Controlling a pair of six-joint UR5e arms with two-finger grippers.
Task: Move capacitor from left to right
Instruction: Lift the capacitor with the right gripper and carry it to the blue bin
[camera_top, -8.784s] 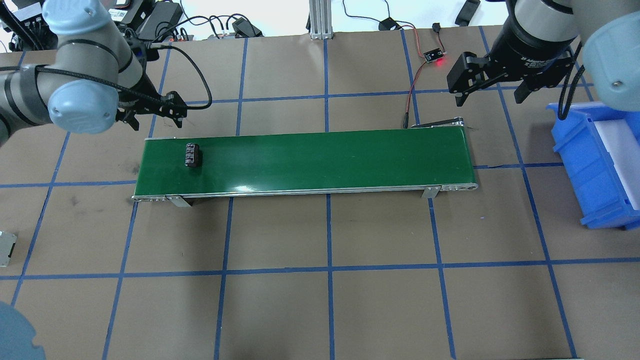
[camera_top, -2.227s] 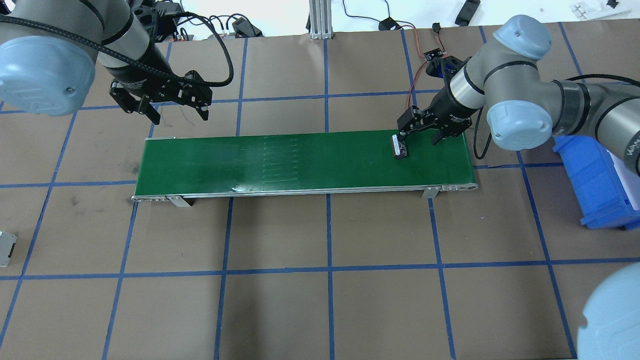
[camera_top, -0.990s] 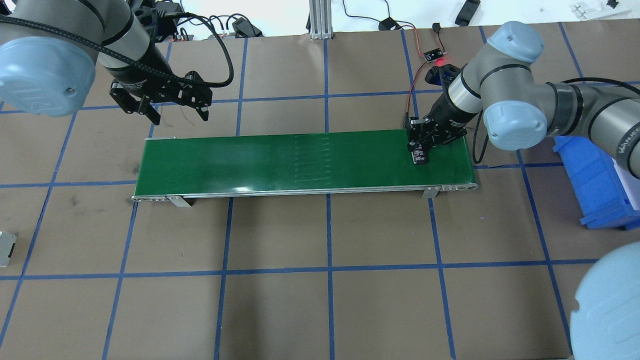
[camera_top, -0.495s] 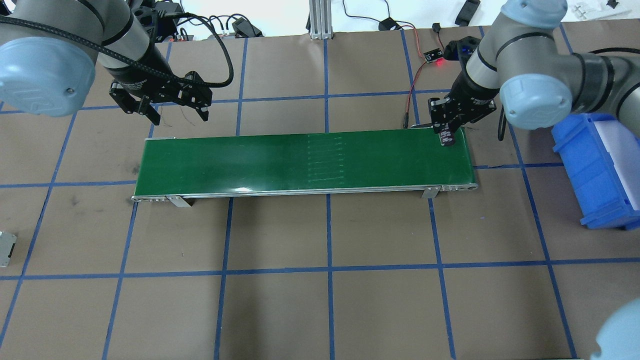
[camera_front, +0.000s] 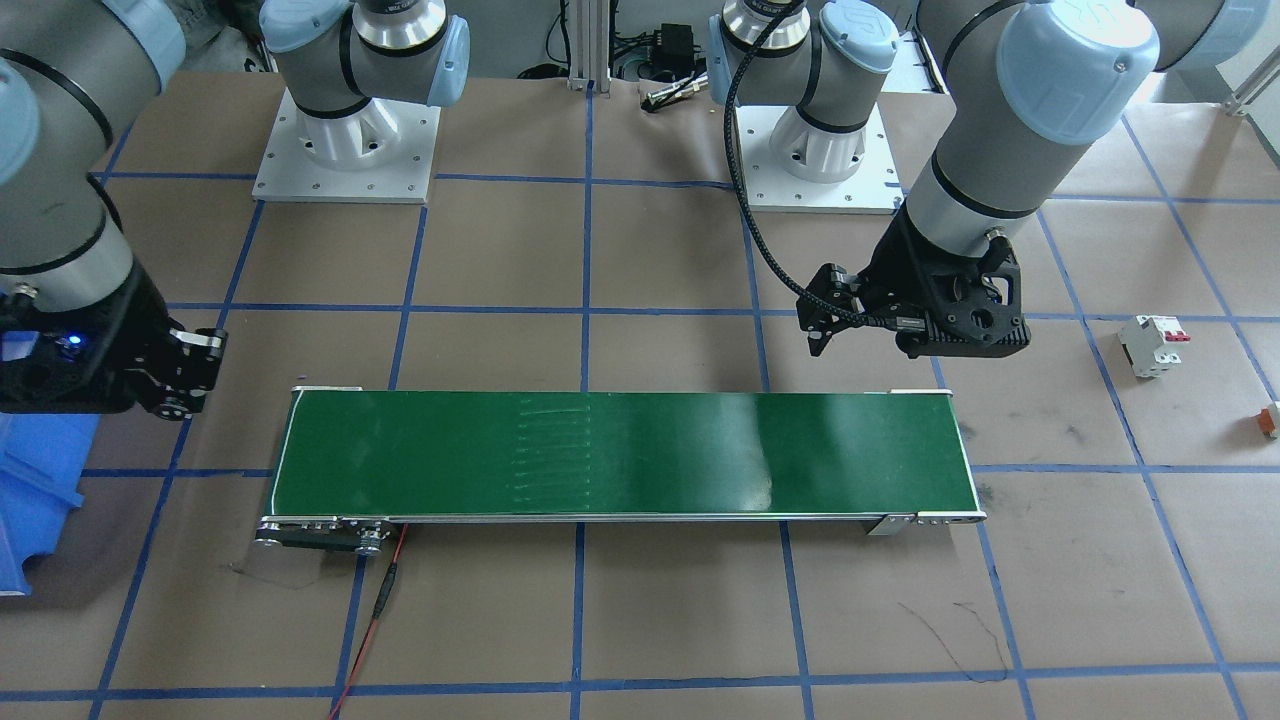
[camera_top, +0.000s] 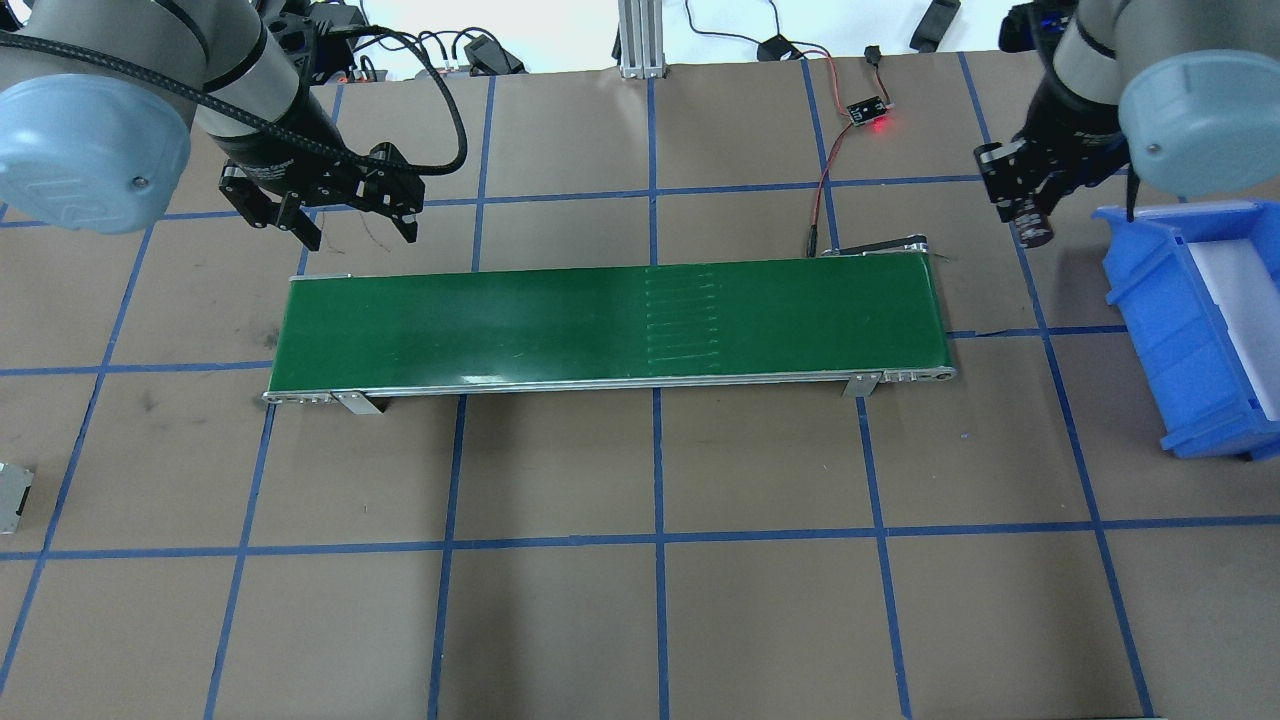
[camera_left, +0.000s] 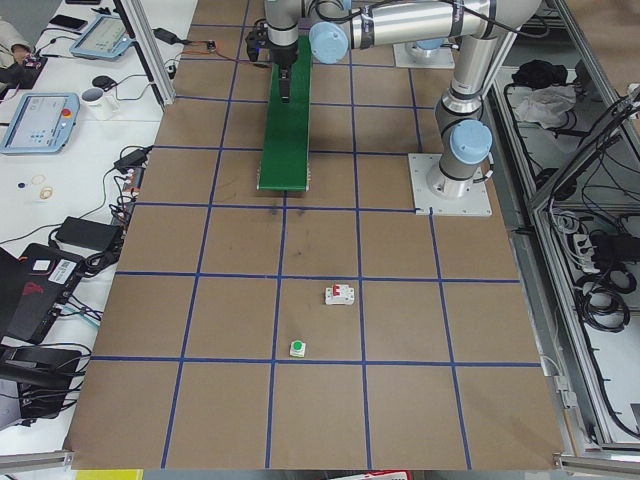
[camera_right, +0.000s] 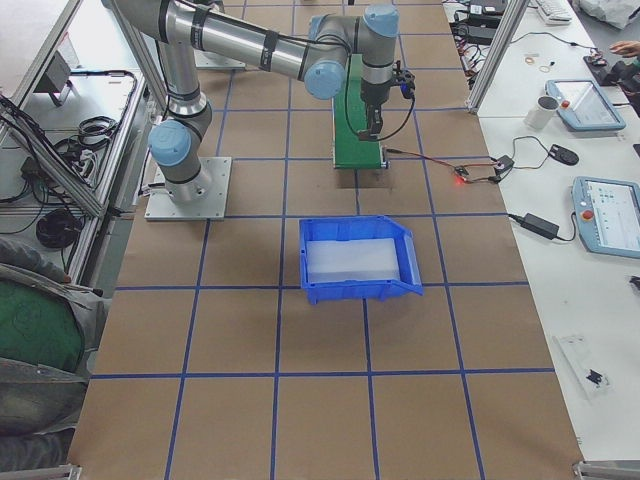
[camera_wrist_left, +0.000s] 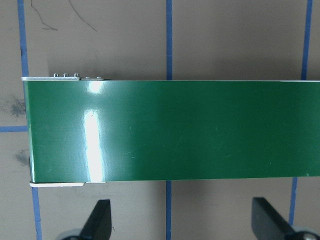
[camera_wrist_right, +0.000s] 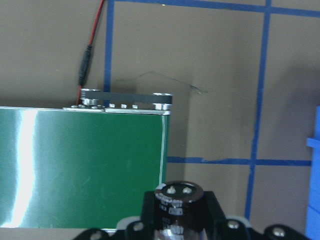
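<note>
The capacitor (camera_top: 1039, 227), a stubby black cylinder with a silvery end, hangs in my right gripper (camera_top: 1033, 212), which is shut on it. It is in the air past the right end of the green conveyor belt (camera_top: 610, 320), short of the blue bin (camera_top: 1180, 330). The right wrist view shows the capacitor (camera_wrist_right: 179, 200) clamped between the fingers, its silvery end towards the camera. My left gripper (camera_top: 360, 235) is open and empty, just behind the belt's left end. The left wrist view shows its fingertips (camera_wrist_left: 100, 220) wide apart.
A white circuit breaker (camera_front: 1150, 345) with red switches and a tiny orange-and-white part (camera_front: 1270, 420) lie on the robot's left side of the table. A small lit sensor board (camera_top: 868, 110) with red wires sits behind the belt's right end.
My right gripper has closed on the capacitor on the belt, lifted it and carried it rightwards past the belt's end, towards the blue bin. My left gripper has risen and moved sideways.
</note>
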